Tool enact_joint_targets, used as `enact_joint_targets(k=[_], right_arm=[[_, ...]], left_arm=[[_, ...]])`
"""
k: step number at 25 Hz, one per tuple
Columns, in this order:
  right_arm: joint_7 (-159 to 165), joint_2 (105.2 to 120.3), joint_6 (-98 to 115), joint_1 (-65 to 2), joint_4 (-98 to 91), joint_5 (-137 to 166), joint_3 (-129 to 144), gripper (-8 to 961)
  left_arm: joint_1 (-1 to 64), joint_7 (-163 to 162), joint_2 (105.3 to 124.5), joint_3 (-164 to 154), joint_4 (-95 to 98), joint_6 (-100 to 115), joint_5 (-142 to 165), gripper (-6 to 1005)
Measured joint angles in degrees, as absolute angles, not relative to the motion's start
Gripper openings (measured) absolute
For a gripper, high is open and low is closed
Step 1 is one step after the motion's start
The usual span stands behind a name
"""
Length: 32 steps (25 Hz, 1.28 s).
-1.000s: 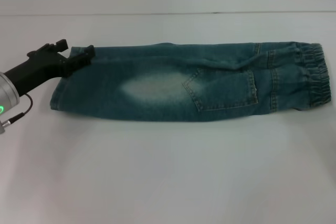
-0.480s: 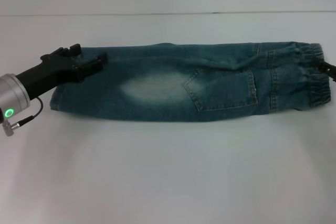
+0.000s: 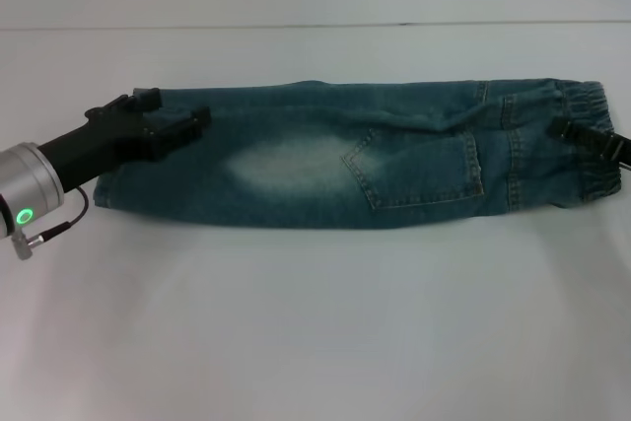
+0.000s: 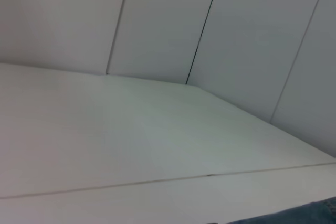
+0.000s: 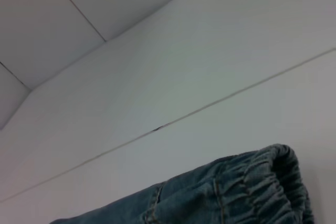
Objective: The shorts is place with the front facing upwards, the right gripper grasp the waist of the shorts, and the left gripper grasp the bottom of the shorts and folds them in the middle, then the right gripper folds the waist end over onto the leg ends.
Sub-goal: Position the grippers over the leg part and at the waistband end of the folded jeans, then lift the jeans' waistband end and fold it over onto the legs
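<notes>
Denim shorts (image 3: 355, 155) lie folded lengthwise across our white table (image 3: 315, 322). We hold our left gripper (image 3: 179, 117) raised over the leg ends (image 3: 123, 179), fingers spread wide; our right gripper (image 3: 577, 135) leans over the waist (image 3: 596, 150), its opening hard to tell.

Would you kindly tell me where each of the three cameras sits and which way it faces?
Head view: on the robot's head, looking down at the shorts on the white table; the left gripper is over the leg ends, the right gripper over the waist.
Left wrist view: on the left arm, facing across the table toward the wall panels; no arm shows.
Right wrist view: on the right arm, facing the waist and wall; no arm shows.
Shared: all views show the shorts.
</notes>
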State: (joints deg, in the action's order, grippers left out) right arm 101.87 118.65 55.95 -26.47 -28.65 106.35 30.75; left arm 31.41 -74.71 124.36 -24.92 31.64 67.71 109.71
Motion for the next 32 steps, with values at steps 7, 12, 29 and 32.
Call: enact_joint_targets(k=[7,12,29,32], right_arm=[[103.4,117.82,56.9,-26.2,-28.7,106.4,32.4,864],[102.9,117.81,57.0,-26.1,-28.8,106.3,33.4,710],[105.8,117.56,68.3,-24.5,-32.8,105.9,31.2,129],[108.4,118.03,71.3,-23.3,-36.2,106.1,31.5,125]], left_arm=[[31.8,-73.6,124.42,-25.6,30.9,68.3,109.5,873],[32.0,-71.5,124.45,-25.6,29.4,68.6,107.8,874],[35.6,-48.4,124.62,-24.5,13.0,71.2,96.1,873],[37.7,-32.2,124.63,-19.4,2.3,69.6,90.9,811]])
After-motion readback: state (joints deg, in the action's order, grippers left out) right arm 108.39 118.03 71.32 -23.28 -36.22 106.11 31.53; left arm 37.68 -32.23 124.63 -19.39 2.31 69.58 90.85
